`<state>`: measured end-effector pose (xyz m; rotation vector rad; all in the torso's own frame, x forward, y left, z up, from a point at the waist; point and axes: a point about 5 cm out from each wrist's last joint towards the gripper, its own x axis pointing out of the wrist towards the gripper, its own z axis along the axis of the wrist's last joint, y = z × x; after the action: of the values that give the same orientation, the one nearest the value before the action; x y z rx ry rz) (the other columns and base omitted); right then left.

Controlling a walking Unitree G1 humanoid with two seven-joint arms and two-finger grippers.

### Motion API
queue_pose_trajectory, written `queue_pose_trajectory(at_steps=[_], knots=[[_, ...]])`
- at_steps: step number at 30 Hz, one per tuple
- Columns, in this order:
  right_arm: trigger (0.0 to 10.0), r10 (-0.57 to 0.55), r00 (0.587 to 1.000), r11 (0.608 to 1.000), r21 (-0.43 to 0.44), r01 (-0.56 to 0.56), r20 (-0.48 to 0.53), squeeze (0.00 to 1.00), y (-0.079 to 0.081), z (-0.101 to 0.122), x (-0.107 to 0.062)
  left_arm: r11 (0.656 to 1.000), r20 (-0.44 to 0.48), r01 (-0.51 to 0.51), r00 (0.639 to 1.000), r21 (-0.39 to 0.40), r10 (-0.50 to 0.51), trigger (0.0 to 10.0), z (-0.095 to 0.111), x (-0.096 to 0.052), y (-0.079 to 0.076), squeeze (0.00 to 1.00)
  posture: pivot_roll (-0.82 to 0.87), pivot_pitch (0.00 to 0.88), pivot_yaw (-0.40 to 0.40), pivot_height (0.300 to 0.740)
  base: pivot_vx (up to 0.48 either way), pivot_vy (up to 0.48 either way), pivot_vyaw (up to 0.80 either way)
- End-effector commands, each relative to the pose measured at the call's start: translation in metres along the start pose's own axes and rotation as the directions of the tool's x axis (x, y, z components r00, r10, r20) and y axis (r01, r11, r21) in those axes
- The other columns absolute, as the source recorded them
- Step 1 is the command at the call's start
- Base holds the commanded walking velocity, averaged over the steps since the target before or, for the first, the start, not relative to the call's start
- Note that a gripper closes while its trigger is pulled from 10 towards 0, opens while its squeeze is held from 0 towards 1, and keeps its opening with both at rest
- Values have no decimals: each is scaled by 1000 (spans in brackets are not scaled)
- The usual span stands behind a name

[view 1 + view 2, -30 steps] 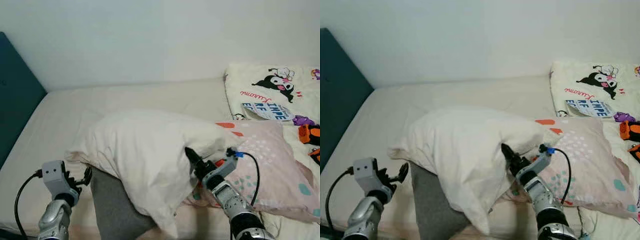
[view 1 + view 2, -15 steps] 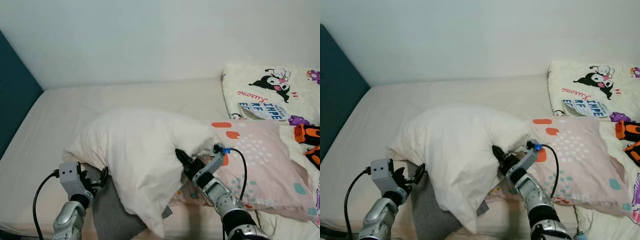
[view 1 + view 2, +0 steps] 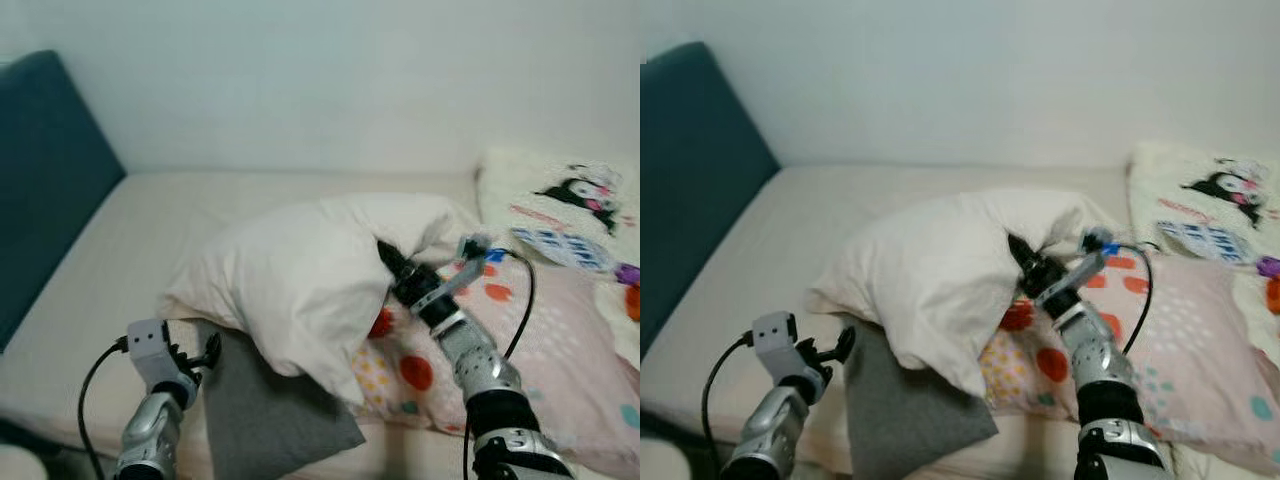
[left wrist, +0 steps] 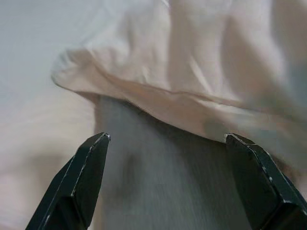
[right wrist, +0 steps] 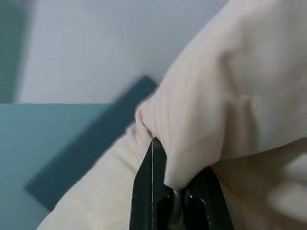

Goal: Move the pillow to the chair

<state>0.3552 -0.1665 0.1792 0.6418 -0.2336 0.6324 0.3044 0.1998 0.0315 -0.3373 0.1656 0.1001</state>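
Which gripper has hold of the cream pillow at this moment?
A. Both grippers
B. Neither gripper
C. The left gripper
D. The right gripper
D: the right gripper is shut on a fold of the cream pillow, while the left gripper is open, short of the pillow, over the grey cushion.

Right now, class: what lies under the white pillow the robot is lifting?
Under the white pillow, clamped by the right pincer, a grey cushion and a dotted pink pillow show. Their covered parts are hidden. The open left pincer hovers beside the cushion.
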Motion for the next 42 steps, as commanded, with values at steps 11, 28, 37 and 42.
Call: queue_pose_trajectory(at_steps=[11, 28, 37, 42], knots=[[0, 606, 771, 783, -319, -534, 198, 0, 122, 114, 55, 999, 259, -54, 965, 4, 51, 10000, 83, 31, -10, 0, 19, 0, 63, 740, 0, 0, 695], [0, 730, 660, 683, -233, -692, 179, 0, 161, 105, 53, 945, 500, -317, 833, 84, 235, 10000, 148, 20, 25, 0, 35, 0, 46, 740, 0, 0, 697], [0, 626, 766, 779, -134, -612, 145, 0, 141, 73, 55, 932, 455, -355, 843, 70, 287, 10000, 137, 18, 29, 0, 47, 0, 41, 740, 0, 0, 697], [0, 601, 786, 799, -119, -589, 143, 0, 136, 67, 54, 944, 400, -321, 877, 73, 267, 10000, 123, 22, 16, 0, 42, 0, 49, 740, 0, 0, 696]])
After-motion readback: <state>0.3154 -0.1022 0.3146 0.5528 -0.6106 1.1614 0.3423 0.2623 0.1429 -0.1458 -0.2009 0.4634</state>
